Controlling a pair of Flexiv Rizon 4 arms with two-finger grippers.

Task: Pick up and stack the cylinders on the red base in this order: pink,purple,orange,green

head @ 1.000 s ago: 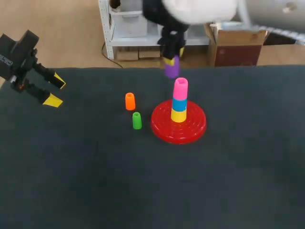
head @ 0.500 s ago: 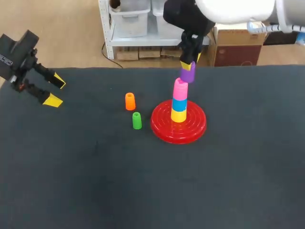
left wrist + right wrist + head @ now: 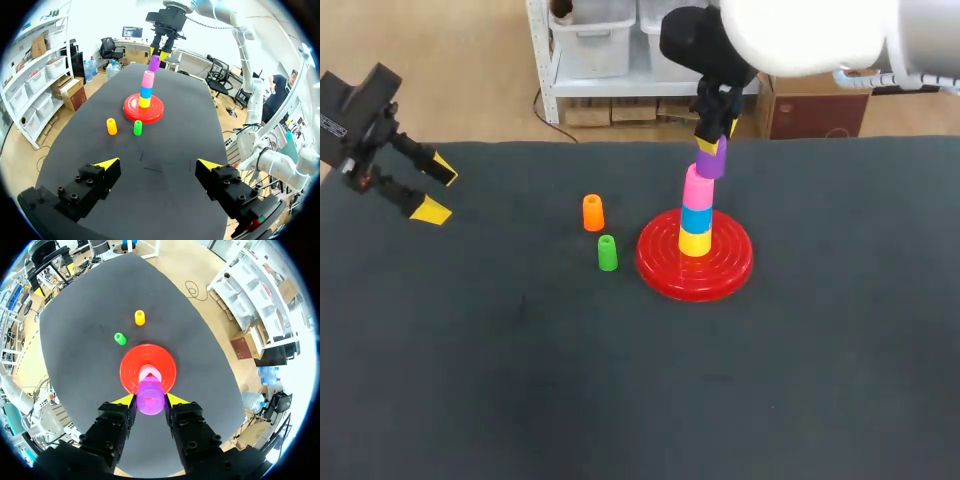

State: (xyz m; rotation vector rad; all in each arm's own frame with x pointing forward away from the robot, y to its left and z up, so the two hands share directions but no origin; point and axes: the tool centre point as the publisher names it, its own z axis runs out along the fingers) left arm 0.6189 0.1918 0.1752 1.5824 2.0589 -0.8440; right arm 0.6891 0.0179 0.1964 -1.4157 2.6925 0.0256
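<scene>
The red base (image 3: 730, 268) carries a stack of yellow, blue and pink cylinders, with the pink cylinder (image 3: 696, 188) on top. My right gripper (image 3: 712, 148) is shut on the purple cylinder (image 3: 711, 162), which hangs just over the pink one, a little off to its right. In the right wrist view the purple cylinder (image 3: 151, 397) sits between the yellow tips and covers most of the pink cylinder (image 3: 148, 373). The orange cylinder (image 3: 593, 212) and green cylinder (image 3: 607, 252) stand left of the base. My left gripper (image 3: 428, 190) is open and empty at the table's far left.
The table is a dark mat. In the left wrist view the left gripper (image 3: 157, 163) hangs over bare mat, with the orange cylinder (image 3: 111, 126) and green cylinder (image 3: 137, 128) ahead of it, and the red base (image 3: 131, 108) beyond them.
My right arm has carried the purple cylinder rightward and forward from behind the stack to just over the pink cylinder. The left arm has stayed still.
</scene>
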